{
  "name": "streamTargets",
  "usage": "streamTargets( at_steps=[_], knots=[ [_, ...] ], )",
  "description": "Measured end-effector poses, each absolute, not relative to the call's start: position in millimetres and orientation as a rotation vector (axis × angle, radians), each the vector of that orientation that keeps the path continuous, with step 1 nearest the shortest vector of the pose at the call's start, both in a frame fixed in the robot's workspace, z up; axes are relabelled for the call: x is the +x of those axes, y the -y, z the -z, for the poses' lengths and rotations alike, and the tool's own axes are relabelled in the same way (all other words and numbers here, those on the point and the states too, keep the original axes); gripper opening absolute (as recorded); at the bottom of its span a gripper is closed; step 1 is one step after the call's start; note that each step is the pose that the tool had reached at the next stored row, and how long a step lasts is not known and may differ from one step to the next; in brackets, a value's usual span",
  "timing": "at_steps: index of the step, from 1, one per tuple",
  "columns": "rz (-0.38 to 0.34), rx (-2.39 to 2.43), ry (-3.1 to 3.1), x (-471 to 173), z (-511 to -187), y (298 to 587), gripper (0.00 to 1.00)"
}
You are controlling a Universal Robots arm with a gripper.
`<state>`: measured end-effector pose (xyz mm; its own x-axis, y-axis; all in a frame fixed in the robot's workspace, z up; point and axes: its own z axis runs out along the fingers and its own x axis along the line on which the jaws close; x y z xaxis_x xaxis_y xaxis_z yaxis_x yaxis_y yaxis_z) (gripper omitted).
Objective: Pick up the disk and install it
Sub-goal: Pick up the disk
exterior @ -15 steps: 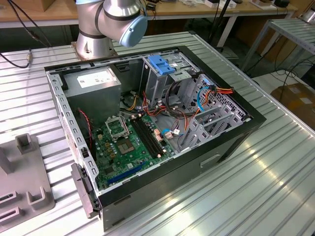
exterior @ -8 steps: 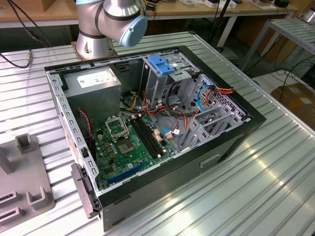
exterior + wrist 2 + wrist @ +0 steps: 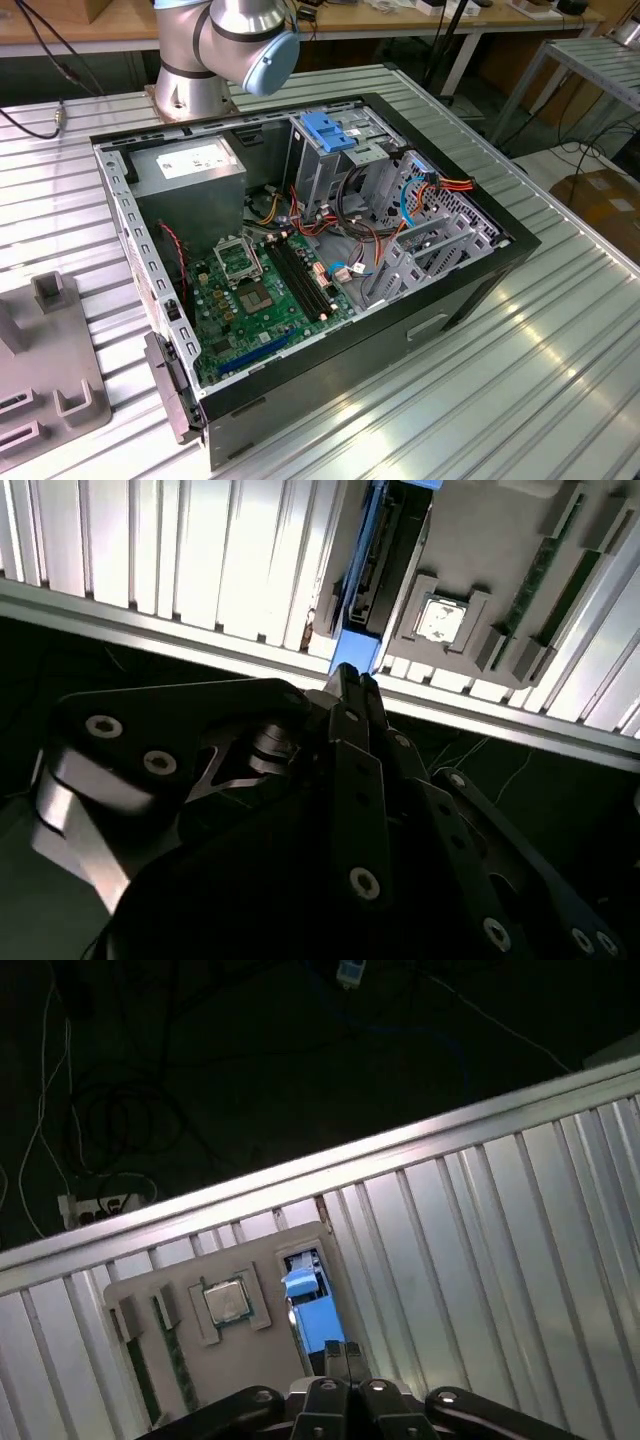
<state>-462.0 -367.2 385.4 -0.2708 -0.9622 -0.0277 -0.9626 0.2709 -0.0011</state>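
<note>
Where the exterior view looks down on a ribbed aluminium table (image 3: 560, 360), an open black computer case (image 3: 470, 290) lies on its side, its green motherboard (image 3: 270, 290) exposed. A silver metal drive bay (image 3: 312, 175) with a blue plastic latch (image 3: 330, 130) stands inside, and red and orange cables (image 3: 445, 185) crowd beside it; these could snag a drive going in. A grey parts tray (image 3: 60, 400) sits at the exterior view's left.

In the second wrist view, the black gripper (image 3: 350, 680) hangs above the disk (image 3: 382, 570), a dark-grey drive edged in bright blue, standing on edge in a tray slot. Its fingers are pressed together, holding nothing; lowered like this, they would likely strike the disk's rim.

In the first wrist view, a square silver processor chip (image 3: 228, 1302) and a green memory stick (image 3: 178, 1365) lie just beside the disk, near the table's edge.
</note>
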Motion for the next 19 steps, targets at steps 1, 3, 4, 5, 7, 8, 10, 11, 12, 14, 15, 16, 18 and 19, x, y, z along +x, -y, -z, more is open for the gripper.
streamTargets(
  at_steps=[1, 3, 4, 5, 7, 8, 10, 11, 12, 14, 15, 16, 18, 19],
  knots=[
    [-0.025, -1.913, -2.464, -462, -385, 367, 0.17],
    [-0.026, -1.976, -2.414, -462, -385, 367, 0.17],
    [-0.026, -1.999, -2.395, -462, -384, 367, 0.17],
    [-0.027, -2.025, -2.373, -462, -384, 367, 0.17],
    [-0.027, -2.086, -2.320, -462, -383, 367, 0.25],
    [-0.027, -2.118, -2.291, -462, -383, 367, 0.25],
    [-0.026, -2.162, -2.248, -462, -382, 368, 0.26],
    [-0.024, -2.164, -2.244, -462, -381, 369, 0.33],
    [-0.021, -2.163, -2.243, -463, -380, 369, 0.33],
    [-0.017, -2.160, -2.241, -463, -377, 369, 0.33],
    [-0.017, -2.159, -2.243, -463, -376, 369, 0.34],
    [-0.017, -2.158, -2.244, -463, -374, 369, 0.40],
    [-0.017, -2.157, -2.245, -463, -369, 370, 0.40],
    [-0.017, -2.157, -2.245, -463, -367, 371, 0.41]
  ],
)
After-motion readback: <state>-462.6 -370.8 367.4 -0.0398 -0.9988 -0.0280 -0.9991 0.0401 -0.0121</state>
